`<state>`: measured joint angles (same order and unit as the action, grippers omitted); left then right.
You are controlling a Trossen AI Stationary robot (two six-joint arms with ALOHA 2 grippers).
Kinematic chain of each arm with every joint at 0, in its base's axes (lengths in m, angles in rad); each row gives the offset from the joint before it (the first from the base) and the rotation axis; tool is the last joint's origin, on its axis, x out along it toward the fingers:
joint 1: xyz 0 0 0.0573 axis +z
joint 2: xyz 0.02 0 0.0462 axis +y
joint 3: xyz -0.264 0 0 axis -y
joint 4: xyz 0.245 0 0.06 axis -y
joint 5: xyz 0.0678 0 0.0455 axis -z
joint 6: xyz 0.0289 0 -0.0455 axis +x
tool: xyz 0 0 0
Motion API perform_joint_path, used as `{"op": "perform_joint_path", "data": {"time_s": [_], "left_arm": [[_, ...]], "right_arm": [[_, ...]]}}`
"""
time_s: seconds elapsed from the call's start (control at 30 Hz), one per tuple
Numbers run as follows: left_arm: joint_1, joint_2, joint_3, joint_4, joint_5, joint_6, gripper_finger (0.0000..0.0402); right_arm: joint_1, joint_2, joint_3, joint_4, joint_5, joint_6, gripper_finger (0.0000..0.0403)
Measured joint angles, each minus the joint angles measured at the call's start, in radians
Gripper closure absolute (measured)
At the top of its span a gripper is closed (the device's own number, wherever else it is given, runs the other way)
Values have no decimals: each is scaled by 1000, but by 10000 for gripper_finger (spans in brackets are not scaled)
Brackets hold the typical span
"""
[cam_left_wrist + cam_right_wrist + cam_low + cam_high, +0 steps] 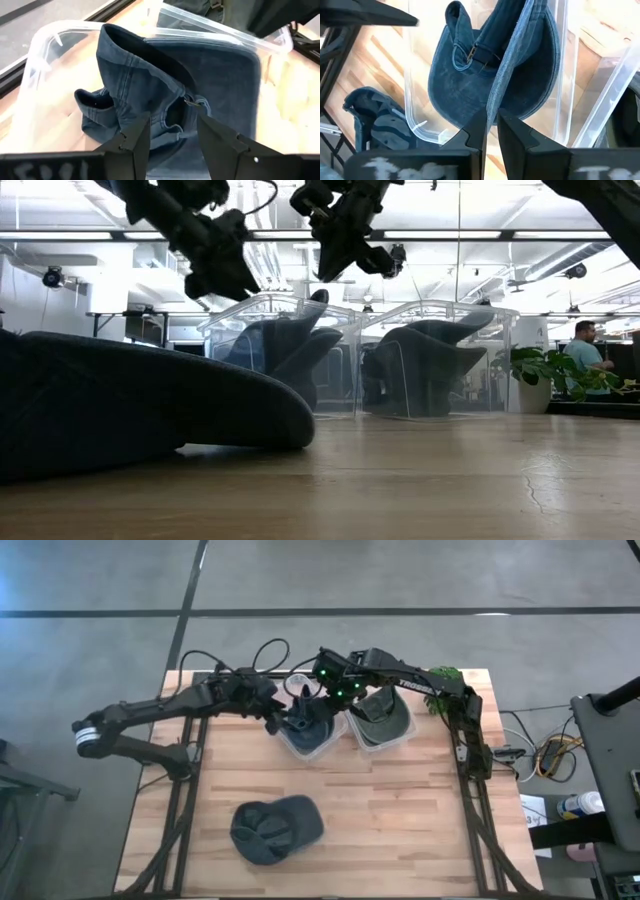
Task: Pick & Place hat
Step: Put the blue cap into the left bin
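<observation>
The placing step is under way at the table's far edge; the right gripper (491,131) is pinching the brim of a blue denim hat (303,721), fingers nearly closed on it, holding it inside the left clear bin (300,747); the left gripper (172,137) is hovering over the same hat with fingers spread, gripping nothing; a green hat is sitting in the right bin (400,736), and a grey hat (272,829) is waiting near the front edge; next, I judge, the right fingers need to part and lift clear.
</observation>
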<state>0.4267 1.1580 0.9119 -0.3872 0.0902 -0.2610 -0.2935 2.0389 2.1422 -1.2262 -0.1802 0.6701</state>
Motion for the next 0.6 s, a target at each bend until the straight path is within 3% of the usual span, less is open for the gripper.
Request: {"op": "perform_joint_path", "data": {"time_s": [0.27, 0.6], "left_arm": [[0, -75, 0, -126, 3, 5, 248], [-10, -192, 0, -245, 27, 10, 248]], "right_arm": [[1, -14, 0, 1, -8, 8, 353], [13, -54, -1, -1, -5, 43, 267]]}}
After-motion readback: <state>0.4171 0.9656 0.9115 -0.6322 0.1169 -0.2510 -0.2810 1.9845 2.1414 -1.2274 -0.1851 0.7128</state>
